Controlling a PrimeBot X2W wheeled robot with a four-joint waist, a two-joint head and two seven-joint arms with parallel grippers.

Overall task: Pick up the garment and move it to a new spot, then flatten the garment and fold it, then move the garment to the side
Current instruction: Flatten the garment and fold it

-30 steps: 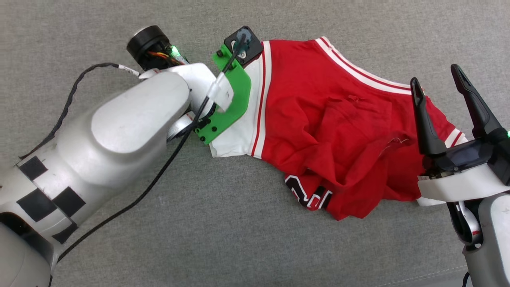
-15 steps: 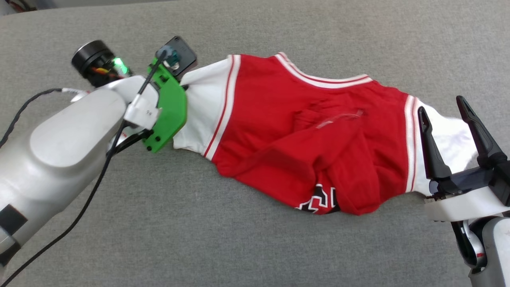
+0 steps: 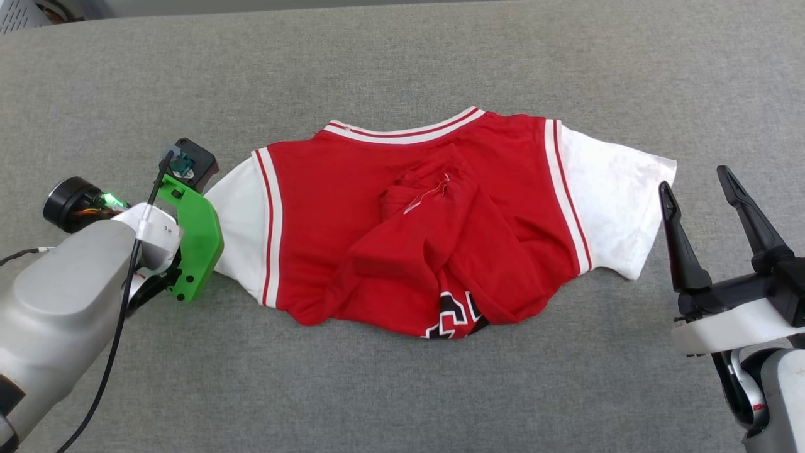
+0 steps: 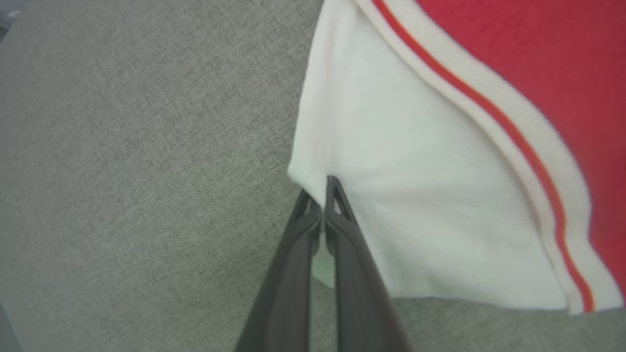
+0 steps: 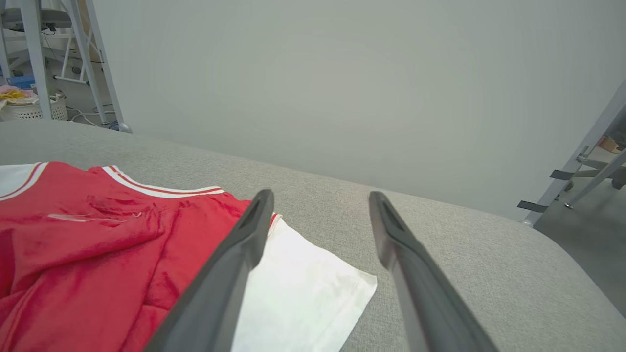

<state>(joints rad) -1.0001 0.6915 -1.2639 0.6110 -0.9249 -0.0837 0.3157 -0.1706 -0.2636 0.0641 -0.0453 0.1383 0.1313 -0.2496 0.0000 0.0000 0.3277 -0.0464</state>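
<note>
The garment (image 3: 409,251) lies across the middle of the grey table, a red jersey with white sleeves spread to either side. Its lower part is bunched up over the body, with a bit of black print showing at the near edge. In the left wrist view my left gripper (image 4: 320,188) is shut on the outer edge of the white sleeve (image 4: 440,195), with fabric pinched between the fingers. In the head view its green wrist mount (image 3: 198,233) covers the fingers. My right gripper (image 3: 693,178) stands open just right of the other sleeve (image 3: 613,201), holding nothing; its fingers (image 5: 234,259) hover beside that sleeve (image 5: 303,293).
The grey padded table (image 3: 402,390) stretches wide around the garment. Its far edge runs along the top, with a white basket (image 3: 19,16) beyond the far left corner. Metal frame legs (image 5: 93,63) stand behind the table, and the table's right end drops to the floor (image 5: 587,230).
The head view has shifted. My left gripper, shut on the sleeve, has drawn it leftward and the garment has stretched out wide, so the right sleeve lies uncovered. The right gripper stays open.
</note>
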